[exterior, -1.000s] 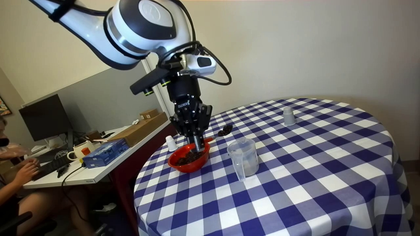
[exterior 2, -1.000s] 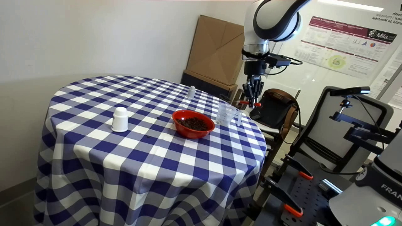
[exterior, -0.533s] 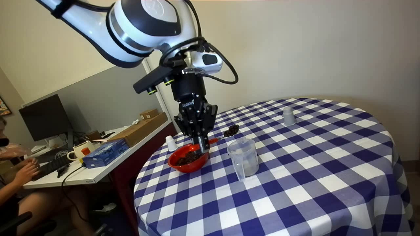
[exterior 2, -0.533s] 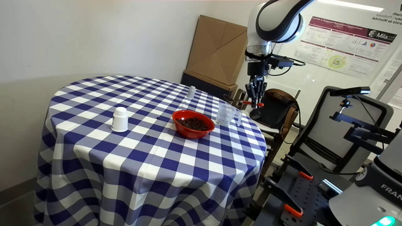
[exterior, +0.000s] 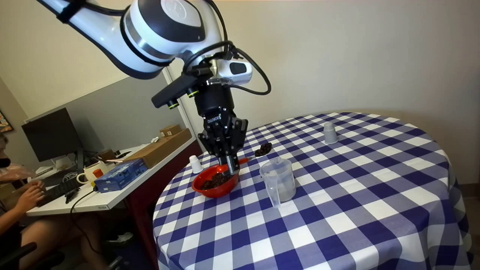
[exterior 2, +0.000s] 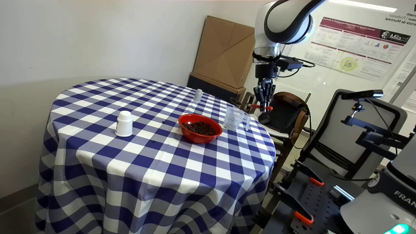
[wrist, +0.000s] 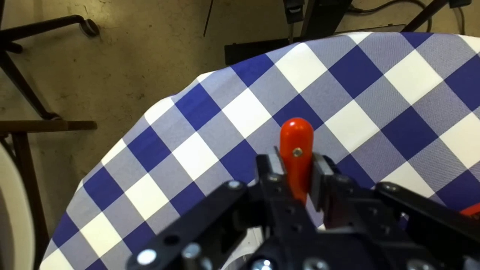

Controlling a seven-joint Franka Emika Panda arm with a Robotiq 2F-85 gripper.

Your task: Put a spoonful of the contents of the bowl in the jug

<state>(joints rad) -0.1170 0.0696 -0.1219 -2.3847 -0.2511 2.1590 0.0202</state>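
The red bowl [exterior: 221, 192] stands on the table with dark bean-like contents [exterior 2: 202, 127] in it; it also shows in an exterior view [exterior 2: 199, 139]. The clear jug [exterior: 284, 179] stands beside it, its handle facing the camera; it also shows in an exterior view [exterior 2: 232, 119]. My gripper [exterior: 228, 165] is shut on the red handle [wrist: 297, 138] of a spoon, above the table. The spoon's head [exterior: 263, 149] is heaped with dark contents and appears just above the jug's rim. In the wrist view the fingers [wrist: 298, 165] pinch the handle; the spoon's head is hidden there.
Two white cups stand upside down on the table, one near [exterior 2: 124, 124] and one farther off [exterior 2: 198, 95]. The blue-white checked cloth ends at a round table edge [wrist: 144, 122]. Chairs and a camera mount [exterior 2: 360, 97] stand beside the table. The bowl's rim [wrist: 473, 210] shows at the wrist view's right.
Over the last second my gripper and the loaded spoon have moved slightly right in both exterior views, with a tiny shift back since half a second ago. The bowl and jug have not moved.
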